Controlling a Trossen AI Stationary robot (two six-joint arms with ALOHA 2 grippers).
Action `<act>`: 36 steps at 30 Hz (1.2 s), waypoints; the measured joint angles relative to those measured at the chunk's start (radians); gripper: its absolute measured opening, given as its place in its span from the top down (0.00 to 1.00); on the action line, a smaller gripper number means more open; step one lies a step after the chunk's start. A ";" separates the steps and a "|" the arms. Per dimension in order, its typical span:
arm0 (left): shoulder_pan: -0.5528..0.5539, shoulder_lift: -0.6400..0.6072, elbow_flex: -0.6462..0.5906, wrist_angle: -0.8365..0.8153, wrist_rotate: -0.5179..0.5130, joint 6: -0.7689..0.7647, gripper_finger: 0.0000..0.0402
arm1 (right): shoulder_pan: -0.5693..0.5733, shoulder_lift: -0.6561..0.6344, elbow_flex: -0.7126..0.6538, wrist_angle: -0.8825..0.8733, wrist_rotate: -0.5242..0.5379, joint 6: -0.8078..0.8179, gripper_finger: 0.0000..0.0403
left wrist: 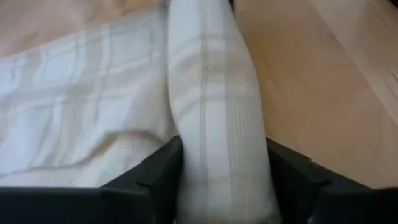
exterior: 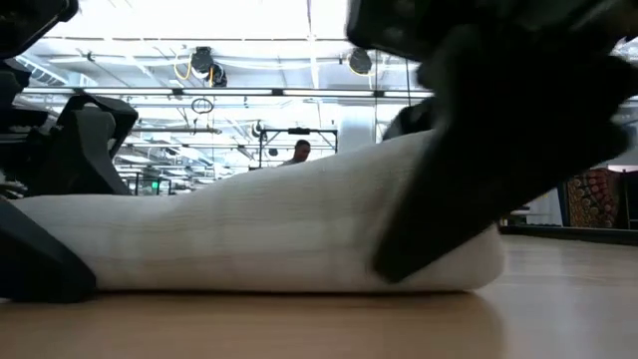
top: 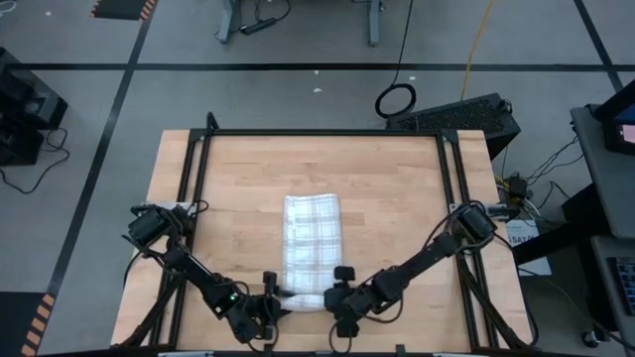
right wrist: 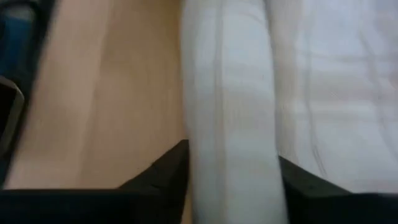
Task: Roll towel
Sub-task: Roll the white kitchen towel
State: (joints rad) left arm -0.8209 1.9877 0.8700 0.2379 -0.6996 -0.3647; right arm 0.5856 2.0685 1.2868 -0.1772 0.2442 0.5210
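So the table (top: 397, 188) carries the towel (top: 311, 233) lengthwise at its middle, most of it flat and unrolled. Only the near end is turned into a short roll (left wrist: 217, 124), so the bulk of the rolling is left. The left gripper (top: 266, 302) and right gripper (top: 340, 297) each straddle an end of that roll, fingers apparently clasping it, though contact is hard to confirm.

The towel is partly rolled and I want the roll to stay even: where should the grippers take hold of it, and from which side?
Grip the rolled part of the towel at its two ends, one gripper coming in from each side along its axis. It lies across the towel's near end, thick enough to straddle.
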 joint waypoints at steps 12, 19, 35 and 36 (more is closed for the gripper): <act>0.002 0.002 -0.002 0.011 0.036 0.013 0.78 | 0.133 -0.105 0.000 -0.065 0.268 -0.027 0.39; 0.014 -0.035 -0.005 -0.003 0.064 0.006 0.81 | 0.187 -0.063 0.003 0.048 0.414 -0.132 0.39; 0.142 -0.075 -0.002 0.016 0.404 -0.128 0.80 | 0.169 0.008 0.003 0.087 0.473 -0.203 0.39; 0.147 -0.076 -0.002 0.016 0.410 -0.128 0.80 | 0.167 0.010 0.003 0.089 0.475 -0.203 0.39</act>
State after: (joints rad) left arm -0.6737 1.9121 0.8677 0.2534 -0.2893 -0.4923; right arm 0.7527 2.0781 1.2903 -0.0885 0.7195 0.3178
